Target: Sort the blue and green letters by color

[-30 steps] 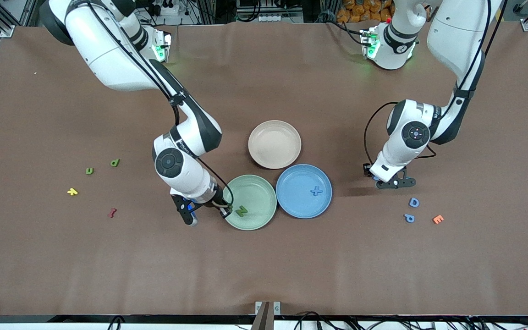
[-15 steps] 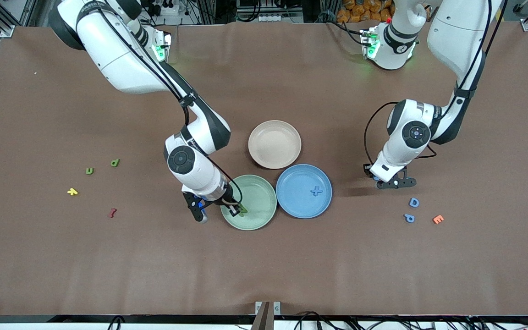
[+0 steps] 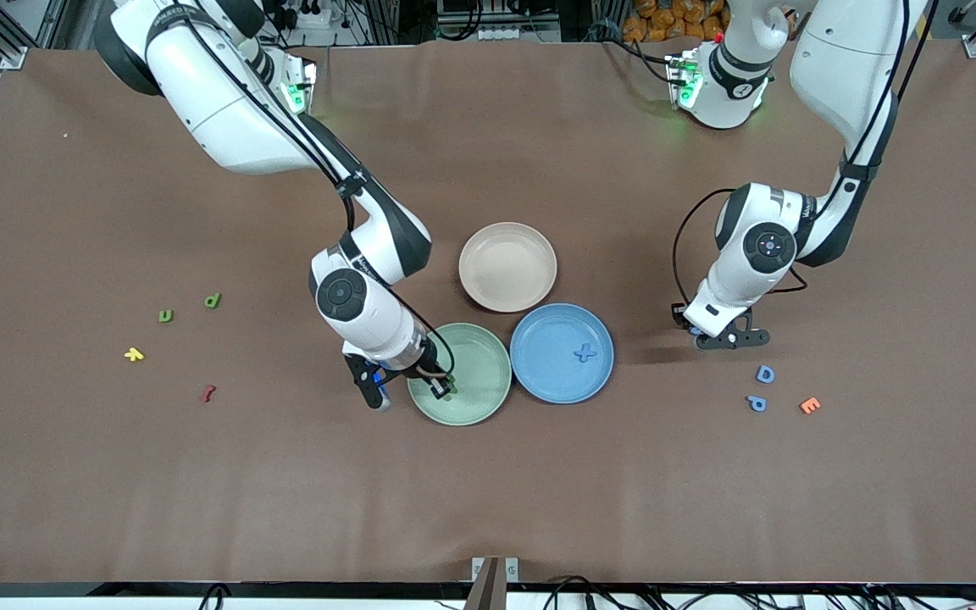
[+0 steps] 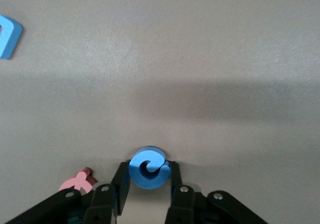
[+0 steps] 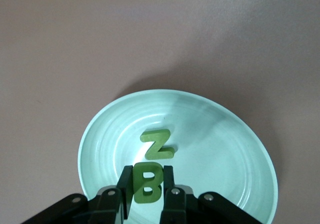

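My right gripper [image 5: 147,173] is shut on a green B [image 5: 147,185] just over the green plate [image 5: 220,134], beside a green N [image 5: 158,144] lying in it. In the front view that gripper [image 3: 441,388] hangs over the plate's [image 3: 488,343] edge toward the right arm's end. My left gripper [image 4: 148,166] is down at the table, shut on a blue G [image 4: 148,168]; in the front view it [image 3: 718,340] stands a little farther from the camera than a blue D [image 3: 765,374] and blue P [image 3: 756,403]. A blue X [image 3: 585,353] lies in the blue plate [image 3: 539,377]. A green u [image 3: 165,316] and green P [image 3: 213,300] lie toward the right arm's end.
A beige plate [image 3: 507,266] stands just farther back than the other two plates. An orange E [image 3: 809,406] lies beside the blue P. A pink letter [image 4: 79,180] lies next to my left gripper. A yellow letter [image 3: 134,354] and dark red letter [image 3: 207,393] lie near the green u.
My right gripper has carried the green B from beside the green plate's edge to over the plate, next to the N. The left arm has stayed in place.
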Available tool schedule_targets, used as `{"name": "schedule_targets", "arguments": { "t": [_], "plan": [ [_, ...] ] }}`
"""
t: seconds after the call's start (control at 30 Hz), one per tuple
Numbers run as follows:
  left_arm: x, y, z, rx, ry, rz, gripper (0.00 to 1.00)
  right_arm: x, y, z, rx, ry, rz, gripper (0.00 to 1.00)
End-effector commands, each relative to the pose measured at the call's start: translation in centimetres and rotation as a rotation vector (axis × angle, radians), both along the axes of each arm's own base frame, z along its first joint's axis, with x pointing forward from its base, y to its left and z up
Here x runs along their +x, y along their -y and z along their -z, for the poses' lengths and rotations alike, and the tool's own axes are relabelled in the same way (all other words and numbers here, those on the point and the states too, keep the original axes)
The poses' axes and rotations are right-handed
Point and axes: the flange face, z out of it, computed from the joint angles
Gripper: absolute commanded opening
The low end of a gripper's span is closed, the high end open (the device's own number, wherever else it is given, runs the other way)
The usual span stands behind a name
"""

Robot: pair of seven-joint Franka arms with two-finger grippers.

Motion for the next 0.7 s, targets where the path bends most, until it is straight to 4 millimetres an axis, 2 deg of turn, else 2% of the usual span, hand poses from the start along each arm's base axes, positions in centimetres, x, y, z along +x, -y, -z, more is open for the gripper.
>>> {"name": "schedule_targets", "arguments": {
  "t": [0.0, 0.17, 0.33, 0.47, 0.67],
  "plan": [
    [0.1, 0.3, -2.1, -0.005, 0.035, -0.002, 0.19, 0.2, -0.7, 0.1, 0.021, -0.01, 0.029, 0.81],
    [0.3, 1.0, -2.7, -0.008, 0.045, 0.004, 0.19, 0.2, -0.7, 0.1, 0.021, -0.01, 0.03, 1.0],
    [0.8, 2.7, -4.8, -0.022, 0.087, -0.016, 0.19, 0.6, -0.2, -0.1, 0.02, -0.006, 0.029, 1.0],
    [1.1, 4.3, -6.8, -0.029, 0.107, -0.03, 0.19, 1.1, 0.7, -1.3, 0.016, 0.007, 0.022, 1.0],
    [1.8, 8.8, -9.6, -0.035, 0.118, -0.064, 0.19, 1.6, 3.6, -2.9, -0.039, -0.036, -0.039, 1.0]
  ]
}}
